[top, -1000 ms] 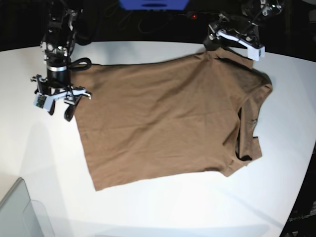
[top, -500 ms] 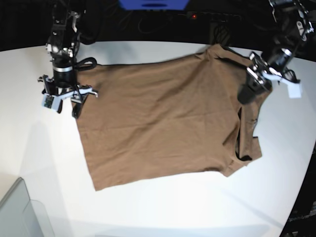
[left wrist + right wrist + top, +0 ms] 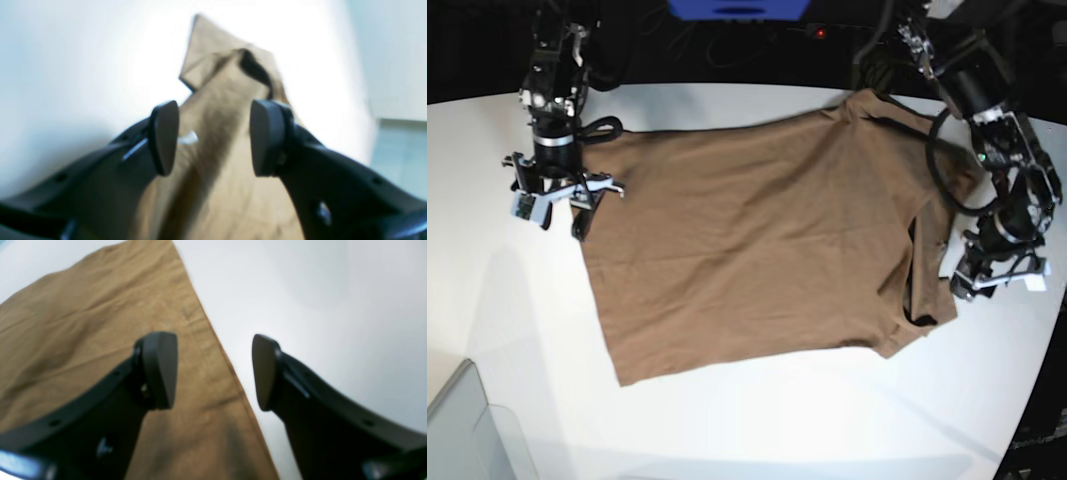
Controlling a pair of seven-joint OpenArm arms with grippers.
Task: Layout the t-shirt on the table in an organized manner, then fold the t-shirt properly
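**Both claws hang over opposite ends of the spread t-shirt**

The left claw (image 3: 997, 272) hangs at the collar end of the t-shirt (image 3: 757, 245), its arm bent down from the far edge of the tabletop (image 3: 757, 430). In its wrist view the two dark pads stand apart with nothing between them, released, above a ridge of cloth and a small white tag (image 3: 188, 138). The right claw (image 3: 557, 195) points down over the hem corner at the other end; its pads are also spread and empty, one over cloth, one over bare tabletop.

The t-shirt is plain brown cotton, soft and lightly creased, lying nearly flat across the middle of the smooth white tabletop, with the collar end bunched and a sleeve folded under. A grey translucent bin corner (image 3: 472, 435) sits at the near edge.

Half a second ago the left claw was over the far shoulder; it has since swung toward the near side of the collar. The right claw has hardly moved.
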